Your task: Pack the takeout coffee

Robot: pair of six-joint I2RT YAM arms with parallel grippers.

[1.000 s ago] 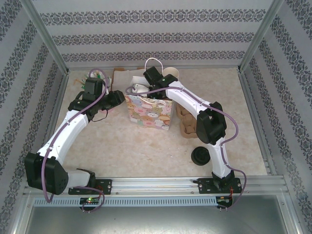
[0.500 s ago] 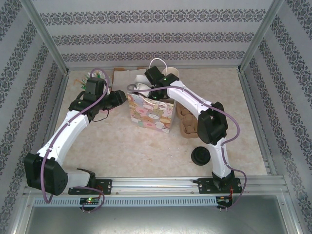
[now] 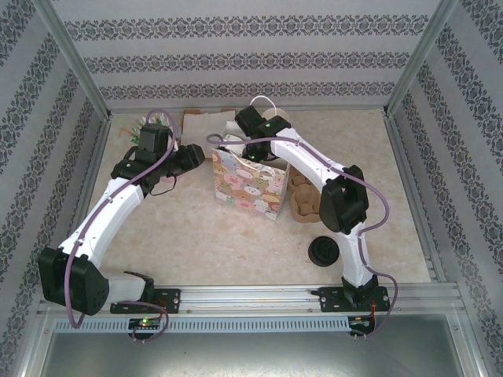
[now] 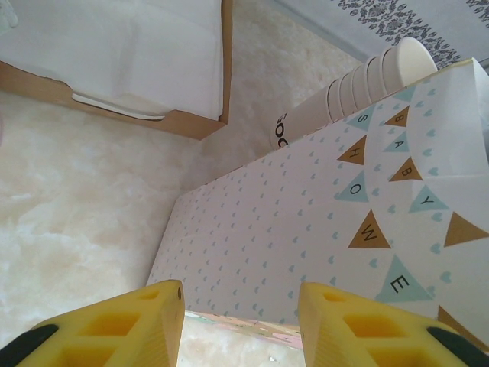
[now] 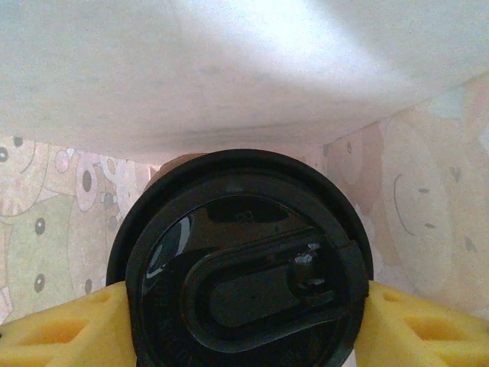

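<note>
From above, the right wrist reaches into the bag [image 3: 250, 187] and hides the coffee. On the right wrist camera the coffee [image 5: 243, 260] sits inside the bag, lid up, its cup body out of sight beneath. The right gripper [image 5: 244, 325] has a finger close by each side of the lid. The rim covers the contact, so gripping or free, can't tell. The left gripper [image 4: 241, 329] hangs over the bag's side, jaws partly apart, nothing between them.

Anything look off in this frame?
Nothing damaged or spilled. One small oddity: a black lid sits loose on the table near the right arm's base. The takeout coffee, inside the bag, has its lid on.
</note>
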